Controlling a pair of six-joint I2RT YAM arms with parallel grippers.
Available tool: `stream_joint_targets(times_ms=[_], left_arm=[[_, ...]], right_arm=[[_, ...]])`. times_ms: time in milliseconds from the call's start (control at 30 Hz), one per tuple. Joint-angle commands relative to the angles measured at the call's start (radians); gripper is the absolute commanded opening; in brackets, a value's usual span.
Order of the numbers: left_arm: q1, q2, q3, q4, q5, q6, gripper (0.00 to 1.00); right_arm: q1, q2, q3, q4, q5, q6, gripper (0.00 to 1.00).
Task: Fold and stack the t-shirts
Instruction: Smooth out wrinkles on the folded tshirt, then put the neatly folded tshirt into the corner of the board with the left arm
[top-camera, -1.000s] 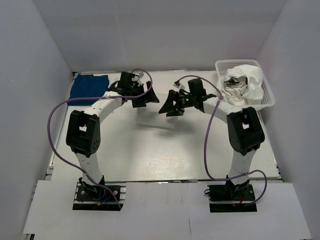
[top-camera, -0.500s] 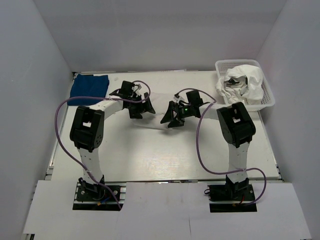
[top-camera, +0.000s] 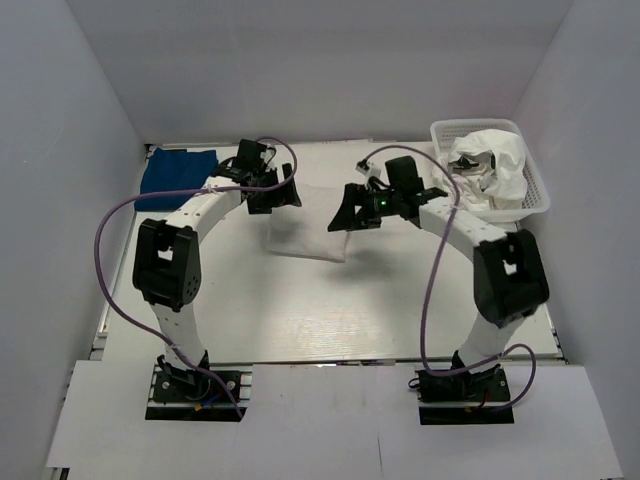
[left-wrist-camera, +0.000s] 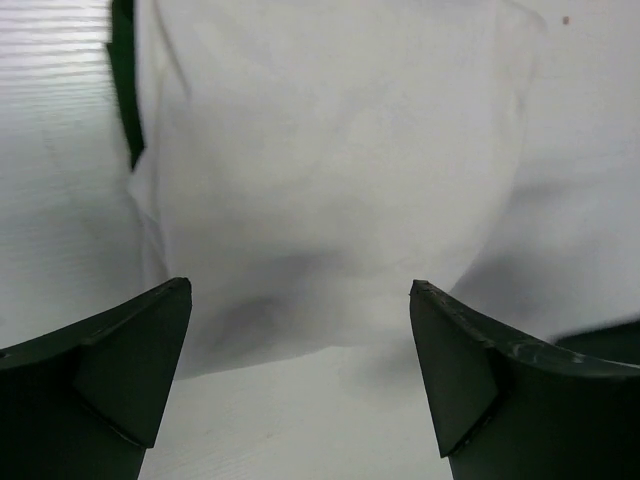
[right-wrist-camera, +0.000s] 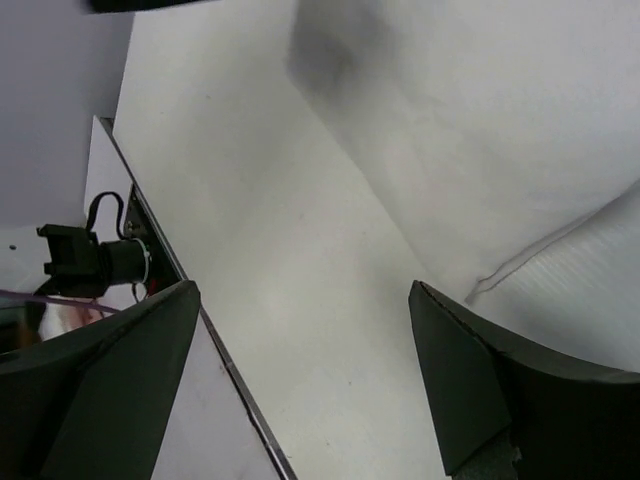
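Between left tool (top-camera: 280, 193) and right tool (top-camera: 347, 213), both open, lies a white tee (top-camera: 308, 228)

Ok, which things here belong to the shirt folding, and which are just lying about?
Part of the job:
white tee, folded, mid-table
blue tee, folded, far left corner
left hand and right hand, both open

Lying about:
white basket, far right
crumpled white cloth in it, possibly more shirts
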Motion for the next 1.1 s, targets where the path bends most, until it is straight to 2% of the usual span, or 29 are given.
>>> stream_joint_targets(times_ms=[0, 133, 167, 300, 533, 733, 833, 900, 967, 1000, 1033, 1067], left_arm=[[0.007, -0.078, 0.013, -0.060, -0.134, 0.070, 1.00], [0.007, -0.049, 0.001, -0.048, -0.222, 0.113, 1.00], [0.007, -0.026, 0.040, -0.059, -0.238, 0.113, 1.00], [0.007, 0.102, 0.131, -0.108, -0.228, 0.122, 1.00], [0.007, 0.182, 0.141, -0.059, -0.174, 0.141, 1.00], [-0.016, 0.179, 0.009, 0.035, -0.142, 0.155, 0.95], [-0.025, 0.205, -0.002, 0.021, -0.102, 0.165, 0.88], [-0.034, 0.232, -0.011, 0.021, -0.123, 0.167, 0.78], [-0.034, 0.266, 0.002, 0.000, -0.134, 0.167, 0.72], [-0.034, 0.309, 0.040, -0.019, -0.145, 0.158, 0.65], [-0.034, 0.327, 0.058, -0.037, -0.145, 0.158, 0.62], [-0.034, 0.341, 0.083, -0.049, -0.136, 0.158, 0.49]], right_arm=[[-0.001, -0.173, 0.005, -0.054, 0.062, -0.106, 0.91], [-0.007, -0.296, -0.035, -0.068, 0.153, -0.137, 0.91], [-0.007, -0.345, -0.046, -0.067, 0.163, -0.140, 0.91], [-0.005, -0.419, -0.066, -0.070, 0.206, -0.154, 0.91], [-0.004, -0.457, -0.028, -0.133, 0.272, -0.180, 0.91], [-0.005, -0.457, -0.012, -0.163, 0.323, -0.214, 0.91], [-0.008, -0.453, -0.005, -0.189, 0.361, -0.232, 0.91], [-0.007, -0.462, -0.014, -0.208, 0.419, -0.235, 0.91], [-0.008, -0.477, -0.023, -0.219, 0.449, -0.237, 0.91], [-0.008, -0.480, -0.026, -0.219, 0.475, -0.238, 0.91], [-0.007, -0.499, -0.031, -0.216, 0.487, -0.241, 0.91], [-0.007, -0.511, -0.038, -0.214, 0.512, -0.254, 0.91]])
